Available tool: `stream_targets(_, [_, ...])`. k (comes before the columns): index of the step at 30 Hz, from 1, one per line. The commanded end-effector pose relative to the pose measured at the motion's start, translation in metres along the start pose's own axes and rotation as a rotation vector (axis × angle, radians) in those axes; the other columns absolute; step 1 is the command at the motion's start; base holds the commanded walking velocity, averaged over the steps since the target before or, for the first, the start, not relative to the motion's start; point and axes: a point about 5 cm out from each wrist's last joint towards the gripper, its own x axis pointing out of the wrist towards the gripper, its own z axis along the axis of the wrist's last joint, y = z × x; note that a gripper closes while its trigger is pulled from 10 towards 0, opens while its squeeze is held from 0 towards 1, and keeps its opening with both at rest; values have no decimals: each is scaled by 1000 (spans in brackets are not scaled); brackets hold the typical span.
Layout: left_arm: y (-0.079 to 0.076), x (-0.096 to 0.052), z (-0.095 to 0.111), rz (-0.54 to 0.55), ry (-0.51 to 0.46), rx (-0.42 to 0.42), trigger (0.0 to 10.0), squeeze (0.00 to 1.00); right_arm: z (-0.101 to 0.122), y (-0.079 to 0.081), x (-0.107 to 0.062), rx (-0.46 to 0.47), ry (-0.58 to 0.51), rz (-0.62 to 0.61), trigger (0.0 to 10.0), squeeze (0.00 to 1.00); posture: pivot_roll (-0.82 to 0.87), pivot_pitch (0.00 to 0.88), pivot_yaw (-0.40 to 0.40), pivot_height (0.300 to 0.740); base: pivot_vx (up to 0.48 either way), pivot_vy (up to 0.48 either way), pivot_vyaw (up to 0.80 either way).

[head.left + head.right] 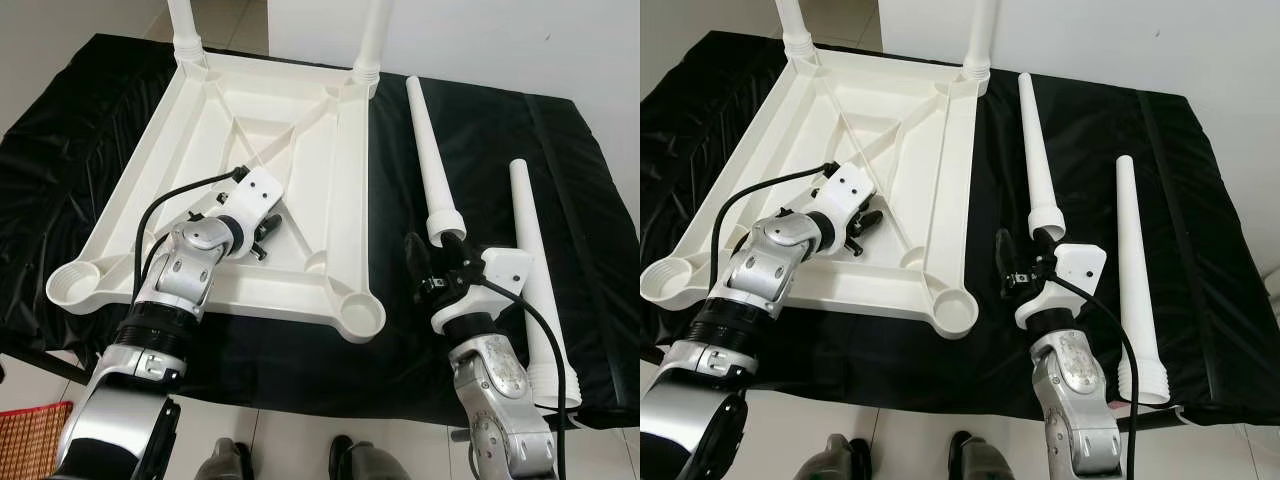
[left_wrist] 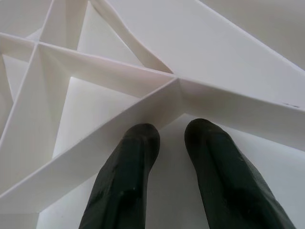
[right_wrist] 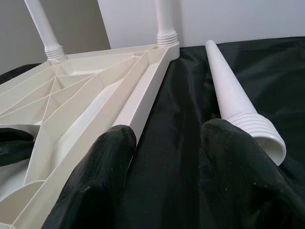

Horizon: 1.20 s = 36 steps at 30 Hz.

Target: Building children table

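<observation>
Both grippers are over the black-draped work surface [image 1: 480, 130]. Reaching in from the near edge, the left gripper [image 1: 264, 238] hovers over the underside of the upside-down white table top [image 1: 215, 120], its two black fingers [image 2: 126, 181] a little apart and holding nothing, their tips close to the point where the moulded ribs [image 2: 109, 76] meet. The right gripper [image 1: 432, 262] sits just off the table top's right edge, fingers [image 3: 102, 181] spread wide with nothing between them; one tip lies near that edge, the other right against the ribbed, open end of a loose white leg [image 1: 428, 150].

Beyond the left gripper, at the table top's far corners, two fitted legs [image 1: 372, 40] stand upright in their sockets. The two near corner sockets [image 1: 360, 318], one on either side of the left arm, are open cups with nothing in them.

The loose leg by the right gripper lies flat on the cloth, tapering away from it toward the far wall. A second loose leg [image 1: 535, 270] lies farther out to the right gripper's right, roughly parallel to the first, its wide end at the near edge of the cloth.

Below both arms, at the floor, the toes of a person's shoes [image 1: 225, 462] show.
</observation>
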Motion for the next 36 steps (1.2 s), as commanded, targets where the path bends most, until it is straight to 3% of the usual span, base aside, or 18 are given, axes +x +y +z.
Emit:
stream_targets(1, [3, -2, 11, 45, -58, 19, 10000, 0, -2, -2, -2, -2, 13, -11, 10000, 0, 3, 191, -35, 740, 0, 0, 0])
stream_targets(10, [-28, -22, 25, -243, -205, -17, 10000, 0, -2, -8, -1, -15, 17, -22, 10000, 0, 2, 195, -35, 740, 0, 0, 0])
stream_targets(14, [-44, -44, 37, -420, -334, -32, 10000, 0, -1, -10, 5, -21, 10, -15, 10000, 0, 17, 194, -49, 740, 0, 0, 0])
stream_targets(22, [-37, -46, 45, -341, -400, -102, 10000, 0, 2, -21, 18, -76, 2, -42, 10000, 0, 23, 193, -55, 740, 0, 0, 0])
stream_targets(24, [-28, -44, 49, -198, -438, -189, 10000, 0, 7, -37, 33, -135, -9, -120, 10000, 0, 35, 189, -75, 740, 0, 0, 0])
stream_targets(27, [-28, -44, 49, -198, -438, -189, 10000, 0, 7, -37, 33, -135, -9, -120, 10000, 0, 35, 189, -75, 740, 0, 0, 0])
stream_targets(31, [-20, -44, 49, -81, -463, -283, 10000, 0, 9, -44, 43, -149, -14, -156, 10000, 0, 38, 187, -82, 740, 0, 0, 0])
stream_targets(36, [-16, -43, 48, -7, -471, -339, 10000, 0, 10, -42, 49, -159, -29, -148, 10000, 0, 61, 187, -81, 740, 0, 0, 0])
